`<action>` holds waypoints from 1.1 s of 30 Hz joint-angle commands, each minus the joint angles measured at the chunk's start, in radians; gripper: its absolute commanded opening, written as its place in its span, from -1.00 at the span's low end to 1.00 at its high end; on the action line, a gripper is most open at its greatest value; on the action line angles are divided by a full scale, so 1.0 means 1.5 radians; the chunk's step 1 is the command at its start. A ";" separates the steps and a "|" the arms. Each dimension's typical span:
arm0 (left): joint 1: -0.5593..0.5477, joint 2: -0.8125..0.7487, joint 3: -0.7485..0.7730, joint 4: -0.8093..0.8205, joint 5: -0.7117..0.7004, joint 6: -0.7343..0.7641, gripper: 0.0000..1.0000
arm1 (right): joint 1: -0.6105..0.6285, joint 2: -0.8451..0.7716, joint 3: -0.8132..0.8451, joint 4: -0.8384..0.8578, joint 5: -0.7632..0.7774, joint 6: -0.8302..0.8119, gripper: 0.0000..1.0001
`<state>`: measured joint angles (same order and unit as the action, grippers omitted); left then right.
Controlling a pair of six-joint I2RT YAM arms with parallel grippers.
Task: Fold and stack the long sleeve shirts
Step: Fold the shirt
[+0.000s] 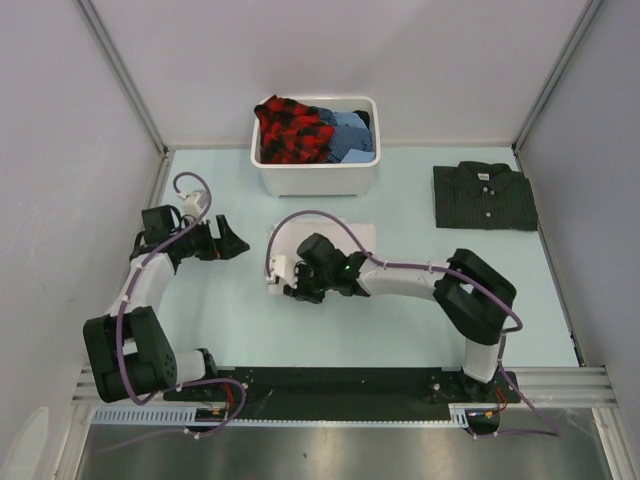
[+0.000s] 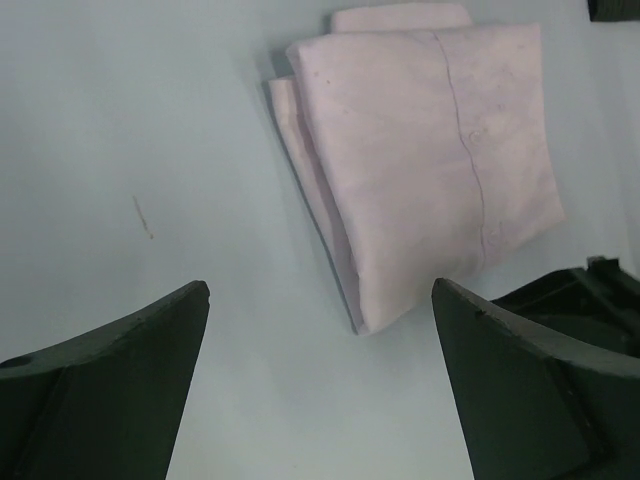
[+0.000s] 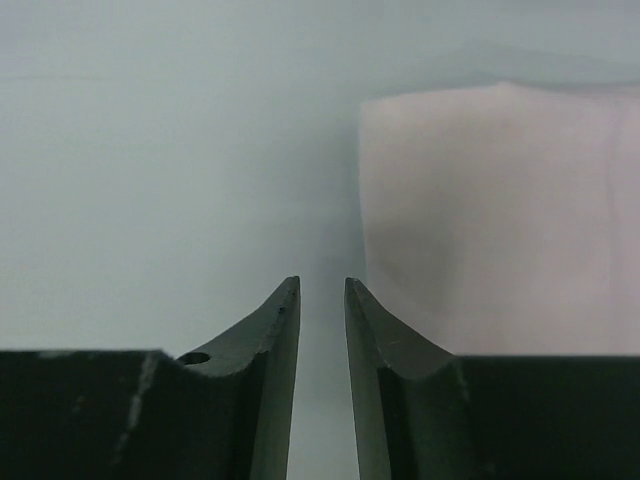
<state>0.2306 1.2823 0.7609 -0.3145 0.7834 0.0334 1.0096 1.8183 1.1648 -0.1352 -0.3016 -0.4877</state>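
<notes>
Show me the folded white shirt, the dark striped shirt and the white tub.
white shirt [image 2: 420,180]: left wrist view, middle of its top fold.
dark striped shirt [image 1: 485,197]: top view, its buttoned front.
white tub [image 1: 315,180]: top view, its near wall.

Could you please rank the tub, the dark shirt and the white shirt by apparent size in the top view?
1. white tub
2. dark shirt and white shirt: unsure, since the right arm hides much of the latter.

Two folded shirts, a white shirt [image 2: 430,170] and a dark striped shirt [image 1: 485,197], one white tub [image 1: 315,181], two robot arms [image 1: 143,290] [image 1: 420,278].
</notes>
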 commanded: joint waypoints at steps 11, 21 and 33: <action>0.060 -0.090 0.008 -0.086 0.009 0.030 0.99 | 0.057 0.170 0.095 0.144 0.127 -0.080 -0.37; 0.071 -0.110 0.016 -0.084 0.022 0.066 0.96 | 0.024 0.137 0.054 0.115 0.034 -0.085 -1.00; -0.025 -0.050 -0.014 -0.097 0.087 0.070 0.99 | 0.010 -0.132 -0.151 -0.390 -0.235 -0.453 -1.00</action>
<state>0.2909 1.1839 0.7639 -0.4904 0.8364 0.1574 1.0260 1.6867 0.9798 -0.3603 -0.5350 -0.8993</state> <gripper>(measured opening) 0.993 0.009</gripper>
